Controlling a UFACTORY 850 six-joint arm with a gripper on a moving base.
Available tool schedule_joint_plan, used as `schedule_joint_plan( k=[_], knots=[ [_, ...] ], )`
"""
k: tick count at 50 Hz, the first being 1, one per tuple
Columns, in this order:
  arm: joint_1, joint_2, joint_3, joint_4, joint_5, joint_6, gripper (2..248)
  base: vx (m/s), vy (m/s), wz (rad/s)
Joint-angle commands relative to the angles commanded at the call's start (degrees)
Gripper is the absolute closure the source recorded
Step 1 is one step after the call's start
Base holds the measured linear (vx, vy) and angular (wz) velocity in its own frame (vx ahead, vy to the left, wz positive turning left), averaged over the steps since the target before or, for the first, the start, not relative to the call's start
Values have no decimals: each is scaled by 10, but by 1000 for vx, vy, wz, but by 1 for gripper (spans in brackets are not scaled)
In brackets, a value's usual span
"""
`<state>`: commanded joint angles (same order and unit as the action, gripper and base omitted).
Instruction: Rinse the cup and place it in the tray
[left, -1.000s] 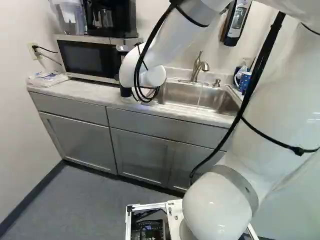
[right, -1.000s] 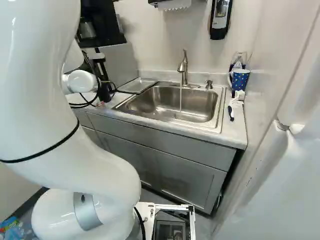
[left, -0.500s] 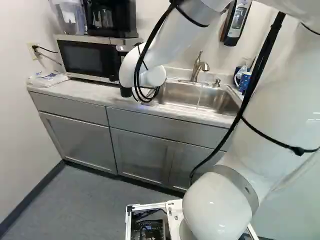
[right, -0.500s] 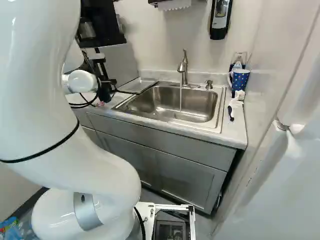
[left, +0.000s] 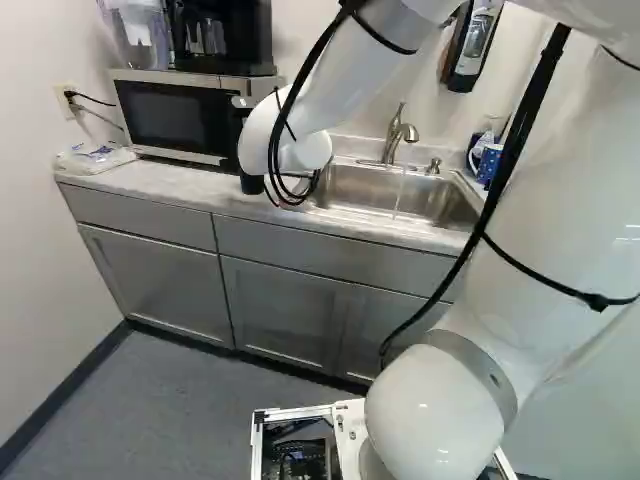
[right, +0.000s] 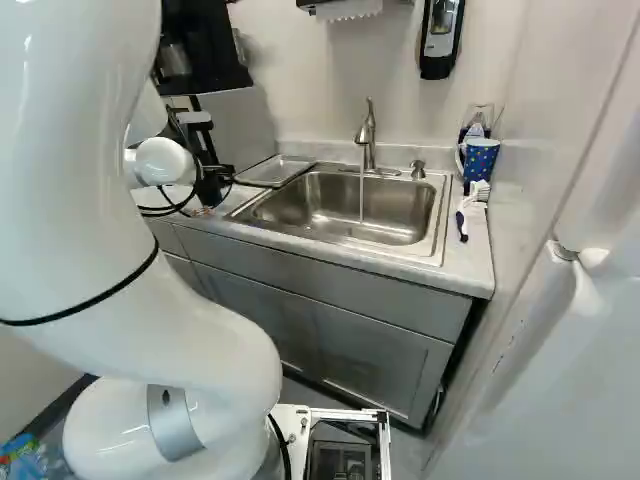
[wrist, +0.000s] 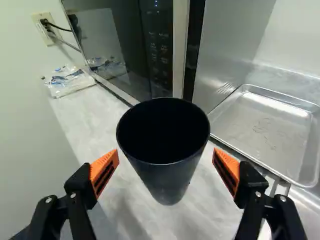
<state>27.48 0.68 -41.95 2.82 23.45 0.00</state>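
gripper (right: 212, 188) shifted slightly, fingers spread, black cup (wrist: 170, 180) upright between them

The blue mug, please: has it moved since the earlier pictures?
No; in the right base view, the blue mug keeps its place relative to the faucet.

I see the pale counter (wrist: 215, 205) under my gripper (right: 209, 189) and the microwave (wrist: 115, 50) ahead of it, with a black appliance (left: 235, 40) and a clear pitcher (left: 140, 45) on top. Further ahead, off to one side, a clear plastic packet (wrist: 70, 82) lies on the counter by the wall outlet (wrist: 37, 23). Well apart from the gripper, at the counter's other end, I have a blue dotted mug (right: 482, 160), a brush (right: 463, 227) near it, and a wall dispenser (right: 438, 58) above.
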Motion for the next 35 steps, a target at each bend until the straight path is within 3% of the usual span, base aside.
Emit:
schedule_joint_plan(
  k=[23, 24, 28, 29, 33, 34, 35],
  knots=[
    [0, 0, 0, 0, -4, 0, 3, 0, 0, 0],
    [0, 0, 0, 0, -4, 0, 23, 0, 0, 0],
    [0, 0, 0, 0, -4, 0, 23, 0, 0, 0],
    [0, 0, 0, 0, -4, 0, 60, 0, 0, 0],
    [0, 0, 0, 0, -4, 0, 60, 0, 0, 0],
    [0, 0, 0, 0, -4, 0, 99, 0, 0, 0],
    [0, 0, 0, 0, -4, 0, 99, 0, 0, 0]
  ],
)
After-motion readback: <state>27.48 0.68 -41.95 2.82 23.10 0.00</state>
